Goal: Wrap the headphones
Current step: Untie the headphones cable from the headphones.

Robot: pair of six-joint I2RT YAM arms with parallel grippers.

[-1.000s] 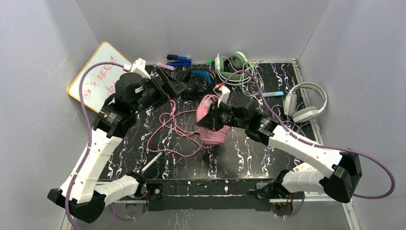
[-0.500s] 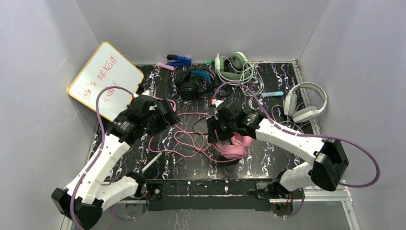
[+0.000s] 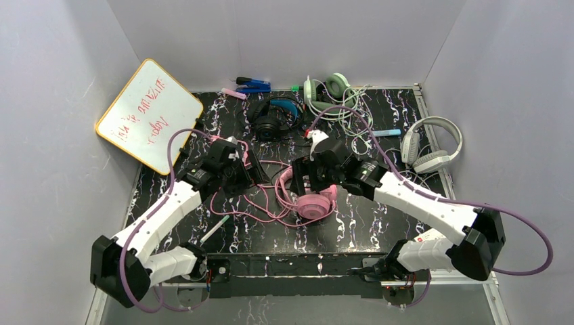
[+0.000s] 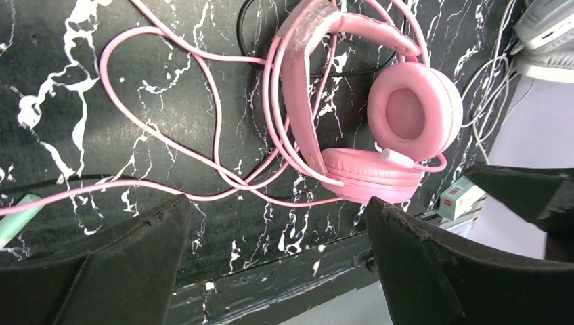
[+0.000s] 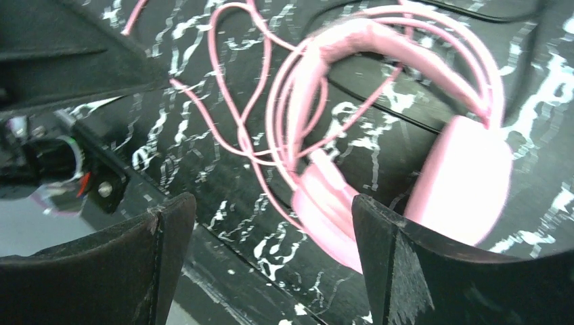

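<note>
Over the pink headphones (image 3: 313,204), left fingers (image 4: 101,271) and right fingers (image 5: 433,271) stand spread; whiteboard (image 3: 150,115) writing unreadable.

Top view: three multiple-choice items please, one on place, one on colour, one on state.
1. The pink headphones lie: A lifted off the table; B on the table between the two hands; C stacked on another headset.
2. The headset at the table's right edge is: A white-grey; B black; C pink.
3. The right hand is: A shut on a cord; B shut on a headband; C open.
B: they rest between left hand and right. A: cups and band are white-grey. C: fingers wide apart, gripping nothing.
</note>
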